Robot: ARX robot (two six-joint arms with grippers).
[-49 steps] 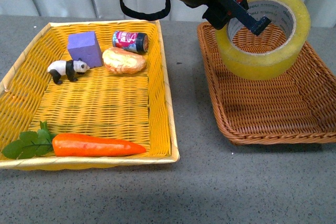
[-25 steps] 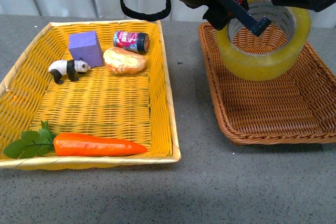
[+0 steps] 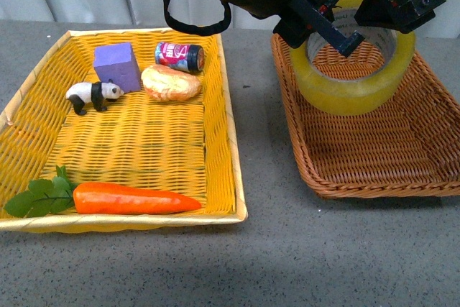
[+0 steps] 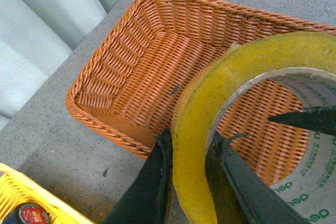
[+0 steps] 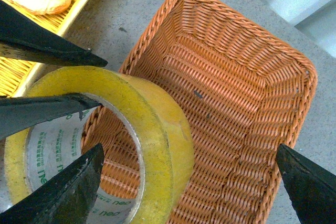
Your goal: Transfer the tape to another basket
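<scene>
Tape: the roll of yellow packing tape (image 3: 352, 84) hangs tilted over the 10 o'clock corner of the brown wicker basket (image 3: 374, 156). I can't tell whether its low edge touches the weave.
Left claw: the left claw (image 3: 316, 34) is clamped on the roll's wall, one finger inside the core and one outside.
Right claw: the right claw (image 3: 395, 1) sits at 1 o'clock of the roll with its fingers spread wide and nothing between them. In the right wrist view one finger is just beside the core's mouth.
Risk, rim: in the left wrist view the gripped part of the roll sits over the basket's 9 o'clock rim rather than its floor. If I let go here, I judge the roll could catch the rim and tip out onto the worktop (image 3: 287, 264), toward the yellow basket (image 3: 223, 106).
Risk, rolling: the roll is tilted and the basket's sides slope. Dropped on edge, it may roll or climb a wall instead of settling flat.
Risk, arms: both claws crowd the same roll. A small sideways move could knock finger against finger, or jolt the tape out of the pinch.
Risk, grip: the hold is on one thin wall only, so the roll may swing.
</scene>
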